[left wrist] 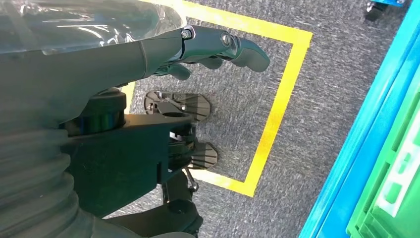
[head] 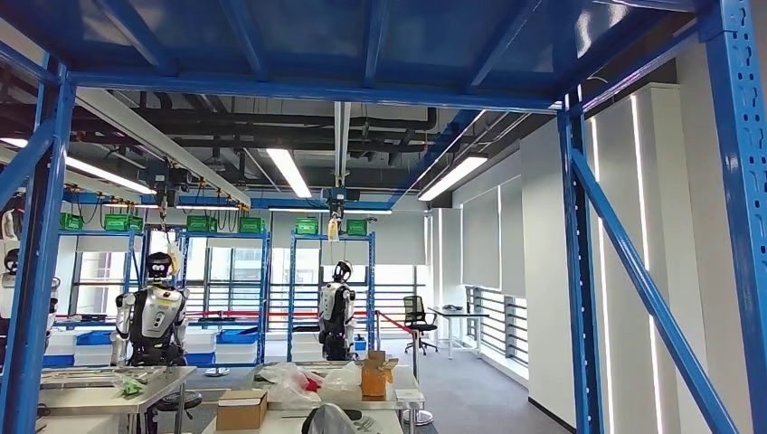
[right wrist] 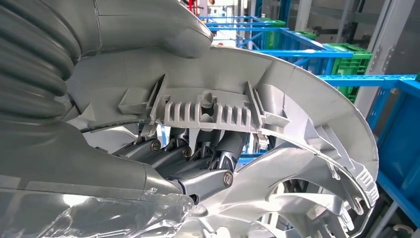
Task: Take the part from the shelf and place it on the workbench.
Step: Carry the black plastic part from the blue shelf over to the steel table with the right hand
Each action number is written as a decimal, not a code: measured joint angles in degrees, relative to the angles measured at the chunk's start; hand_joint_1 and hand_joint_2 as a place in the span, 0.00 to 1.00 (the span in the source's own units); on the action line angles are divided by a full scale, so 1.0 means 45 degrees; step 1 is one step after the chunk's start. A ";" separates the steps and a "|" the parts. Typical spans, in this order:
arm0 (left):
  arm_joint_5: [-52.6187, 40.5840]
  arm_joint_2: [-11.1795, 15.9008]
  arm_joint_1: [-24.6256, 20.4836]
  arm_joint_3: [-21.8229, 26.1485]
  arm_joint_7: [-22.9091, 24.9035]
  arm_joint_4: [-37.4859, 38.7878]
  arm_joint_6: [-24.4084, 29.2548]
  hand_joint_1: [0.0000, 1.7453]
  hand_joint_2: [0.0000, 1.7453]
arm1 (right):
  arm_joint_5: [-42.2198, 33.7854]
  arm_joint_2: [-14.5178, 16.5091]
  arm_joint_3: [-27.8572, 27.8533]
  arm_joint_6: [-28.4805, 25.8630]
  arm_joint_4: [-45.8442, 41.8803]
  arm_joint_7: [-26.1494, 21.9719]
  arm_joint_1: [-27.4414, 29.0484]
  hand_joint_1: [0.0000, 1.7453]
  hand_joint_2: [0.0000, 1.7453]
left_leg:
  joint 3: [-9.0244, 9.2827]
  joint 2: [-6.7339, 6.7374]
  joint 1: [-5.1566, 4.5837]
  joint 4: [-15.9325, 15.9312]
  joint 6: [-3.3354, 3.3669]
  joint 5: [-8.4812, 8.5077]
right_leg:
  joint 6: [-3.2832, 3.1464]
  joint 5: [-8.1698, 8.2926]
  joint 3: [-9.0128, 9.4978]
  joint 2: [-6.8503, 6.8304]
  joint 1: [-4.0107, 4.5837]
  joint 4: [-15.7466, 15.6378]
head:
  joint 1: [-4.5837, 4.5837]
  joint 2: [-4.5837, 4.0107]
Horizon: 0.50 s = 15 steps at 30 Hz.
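Observation:
The part is a round silver-grey plastic piece with ribs and curved spokes. My right hand grips it: the dark fingers curl behind its rim and the thick grey thumb lies over the rim's outer face. My left hand hangs over the grey carpet with nothing in it, thumb stretched out and fingers loosely bent beneath. In the head view I look out through the blue shelf frame towards grey workbenches across the room.
A yellow tape square marks the carpet. A blue shelf edge with a green crate stands beside my left hand. Cardboard boxes and bags lie on the benches. Three other robots stand before far blue racks.

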 joint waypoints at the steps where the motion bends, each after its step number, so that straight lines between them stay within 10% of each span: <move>1: 0.0033 0.0000 0.0011 0.0018 -0.0001 0.0000 0.0007 0.00 1.00 | -0.0027 0.0000 0.0004 -0.0021 0.0001 0.0017 -0.0002 1.00 1.00 | 0.0000 0.0000 0.0000 0.0000 0.0000 0.0000 | 0.0000 0.0000 0.0000 0.0000 0.0000 0.0000 | 0.0000 0.0000; 11: 0.0175 0.0017 0.0031 0.0187 0.0062 0.0018 0.0095 0.00 1.00 | -0.0177 -0.0007 0.0004 -0.0269 0.0000 0.0091 -0.0006 1.00 1.00 | -0.0007 0.0006 -0.0054 -0.0058 0.0207 0.0115 | 0.0168 0.0066 -0.0005 -0.0008 -0.0096 -0.0032 | 0.0027 0.0000; 15: 0.0175 0.0013 0.0009 0.0202 0.0091 0.0018 0.0104 0.00 1.00 | -0.0183 -0.0057 -0.0009 -0.0309 0.0003 0.0089 0.0001 1.00 1.00 | -0.0084 0.0042 0.0089 -0.0282 0.0322 0.0368 | 0.0349 -0.1223 -0.0892 -0.0008 -0.0142 0.1983 | -0.0036 0.0000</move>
